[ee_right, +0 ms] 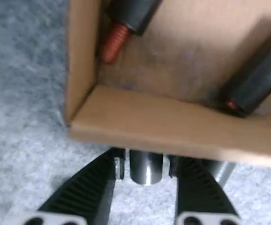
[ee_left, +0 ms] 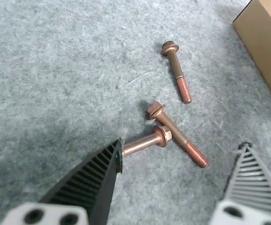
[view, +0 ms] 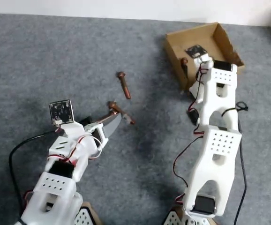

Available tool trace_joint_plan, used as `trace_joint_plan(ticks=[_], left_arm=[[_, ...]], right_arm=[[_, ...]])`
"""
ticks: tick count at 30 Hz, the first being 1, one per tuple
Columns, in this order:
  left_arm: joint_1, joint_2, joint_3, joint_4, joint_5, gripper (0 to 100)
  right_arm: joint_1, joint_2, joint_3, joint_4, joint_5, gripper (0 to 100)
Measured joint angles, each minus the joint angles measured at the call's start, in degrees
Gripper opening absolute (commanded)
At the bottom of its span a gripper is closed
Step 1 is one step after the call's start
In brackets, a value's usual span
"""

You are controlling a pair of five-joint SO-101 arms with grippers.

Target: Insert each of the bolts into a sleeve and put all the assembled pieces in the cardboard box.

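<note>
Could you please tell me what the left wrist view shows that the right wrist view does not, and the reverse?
The left wrist view adds three bare bolts lying on the grey carpet, two of them touching, with the open left end effector over them. The right wrist view adds the inside of the cardboard box with two black sleeves, a threaded bolt end sticking out of one, and the right end effector closing on a dark sleeve outside the box wall. Both share the box and the carpet.
</note>
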Motion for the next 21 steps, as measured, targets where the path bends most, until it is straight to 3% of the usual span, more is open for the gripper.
trace_joint_plan(ticks=[6,17,21], left_arm=[[0.0,0.0,0.0,0.0,0.0,35],[0.0,0.0,-0.1,0.0,0.0,35],[0.0,0.0,-3.3,7.3,0.0,35]], right_arm=[[0.6,0.1,-1.1,2.8,-1.9,0.5],[-0.1,0.8,-14.3,22.0,-4.3,0.5],[0.3,0.8,-18.0,22.8,-6.1,0.5]])
